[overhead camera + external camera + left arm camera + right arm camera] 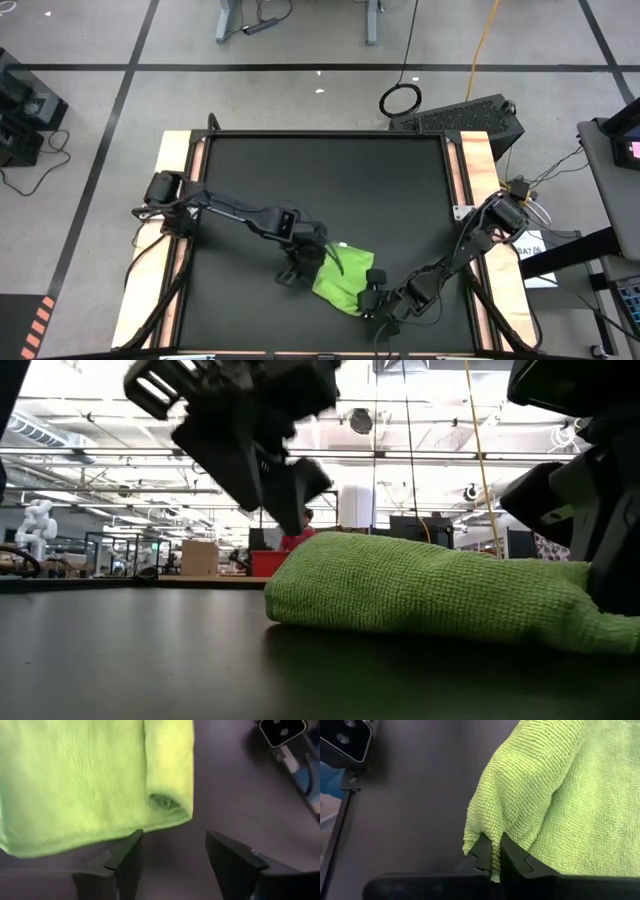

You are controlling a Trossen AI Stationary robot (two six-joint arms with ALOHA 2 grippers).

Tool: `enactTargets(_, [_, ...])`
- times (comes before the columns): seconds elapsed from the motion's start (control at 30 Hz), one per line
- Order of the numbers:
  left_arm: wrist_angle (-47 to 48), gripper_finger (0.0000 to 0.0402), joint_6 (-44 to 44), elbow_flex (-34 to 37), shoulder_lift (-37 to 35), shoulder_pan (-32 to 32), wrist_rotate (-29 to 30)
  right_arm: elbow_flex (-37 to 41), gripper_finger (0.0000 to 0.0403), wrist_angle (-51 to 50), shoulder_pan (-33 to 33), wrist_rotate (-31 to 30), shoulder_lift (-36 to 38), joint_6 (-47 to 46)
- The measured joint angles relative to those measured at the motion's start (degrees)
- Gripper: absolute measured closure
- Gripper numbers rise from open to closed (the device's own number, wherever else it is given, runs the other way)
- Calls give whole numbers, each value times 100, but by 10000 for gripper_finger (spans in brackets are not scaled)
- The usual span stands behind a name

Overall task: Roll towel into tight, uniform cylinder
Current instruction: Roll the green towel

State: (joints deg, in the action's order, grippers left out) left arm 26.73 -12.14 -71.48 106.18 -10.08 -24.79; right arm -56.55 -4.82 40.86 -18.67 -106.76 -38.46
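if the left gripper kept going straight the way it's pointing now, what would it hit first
Most likely the towel. In its wrist view the left gripper is open and empty, with bare black mat just past its fingertips and the towel's rolled edge beyond that. Depth is hard to judge.

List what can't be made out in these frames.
- High view: the right gripper hides the towel edge it pinches.
- Low view: the towel's right end runs behind the right gripper; the mat beyond it is blocked.
- Left wrist view: left gripper open, holding nothing; towel cut off by the frame edge.
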Motion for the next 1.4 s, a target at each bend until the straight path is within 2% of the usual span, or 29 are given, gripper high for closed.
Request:
enactTargets(0.17, [-349,177,-767,-2,-179,-604,1056,0,402,63,-105,263,0,18])
enactTargets(0.37, [-1240,177,-1423,-20,-32,-1173,1911,0,402,132,-128,281,0,35])
enactTargets(0.83, [-1422,177,-1188,-20,708,-1053,1850,0,403,278,-155,343,3,-8])
enactTargets(1.03, [-1059,184,-1035,-20,786,-1059,1928,0,403,296,-162,315,3,-51])
enactTargets(1.17, [-925,224,-644,-26,786,-1061,2001,0,403,296,-193,305,5,-56])
enactTargets(1.4, [-821,358,-322,-26,784,-1056,1970,0,402,290,-351,368,5,-104])
